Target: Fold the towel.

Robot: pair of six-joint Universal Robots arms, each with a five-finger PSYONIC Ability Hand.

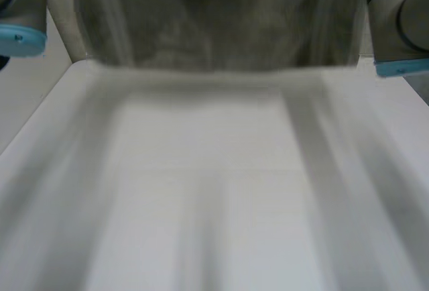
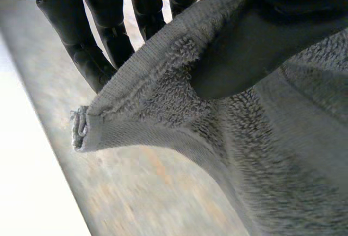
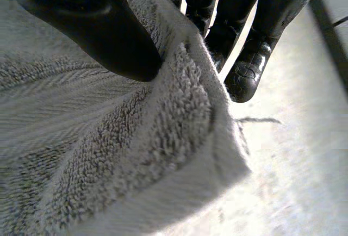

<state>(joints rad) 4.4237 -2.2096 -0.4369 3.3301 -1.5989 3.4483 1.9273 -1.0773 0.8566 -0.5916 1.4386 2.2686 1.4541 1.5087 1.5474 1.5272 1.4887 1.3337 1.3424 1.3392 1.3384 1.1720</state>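
While left robot hand (image 2: 244,56) pinches towel (image 2: 283,165), right robot hand (image 3: 109,35) seemingly grips likewise.

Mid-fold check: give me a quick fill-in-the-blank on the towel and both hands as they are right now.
1. The towel is ____ in colour.
2. The left hand pinches it between its fingers and its ____.
3. The right hand pinches it near a ____, where two edges meet.
4. The table is ____ in colour.

Missing words: grey; thumb; corner; white.
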